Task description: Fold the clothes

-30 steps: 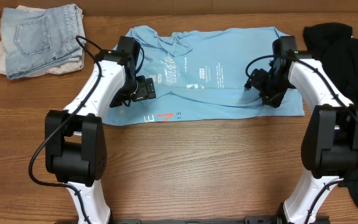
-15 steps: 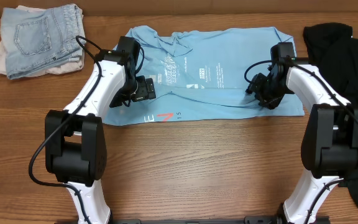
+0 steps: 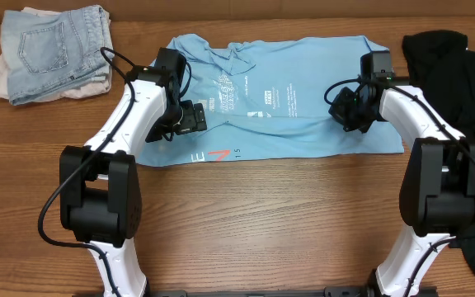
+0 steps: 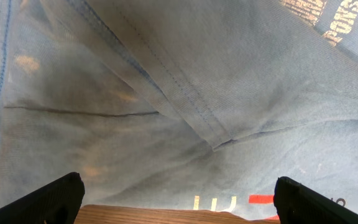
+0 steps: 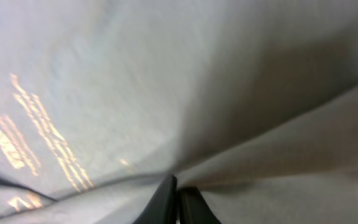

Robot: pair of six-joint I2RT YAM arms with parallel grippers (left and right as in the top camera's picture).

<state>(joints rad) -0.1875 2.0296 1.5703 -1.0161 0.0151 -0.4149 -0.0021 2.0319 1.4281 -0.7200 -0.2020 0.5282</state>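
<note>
1. The right gripper (image 3: 347,109) has shifted toward the far edge over the last second, and its jaws have drawn together from wide apart. The left arm has not moved.
2. In the right wrist view, the black fingertips meet on a pinched ridge of the blue T-shirt (image 3: 303,87), with creases fanning out from the grip.
3. The left gripper (image 3: 195,117) hangs over the T-shirt's left side with its jaws spread wide, holding nothing. A stitched seam runs across the cloth below it.
4. The T-shirt lies spread and partly rumpled at the far centre of the table (image 3: 262,214), between the two arms.
5. White lettering (image 3: 246,95) covers its chest in blocks, too small to read. A red-orange mark (image 3: 219,154) sits by the near hem beside a few pale letters, also illegible.
6. The black shirt (image 3: 439,49) lies heaped at the right edge, and folded jeans (image 3: 52,41) rest far left.
</note>
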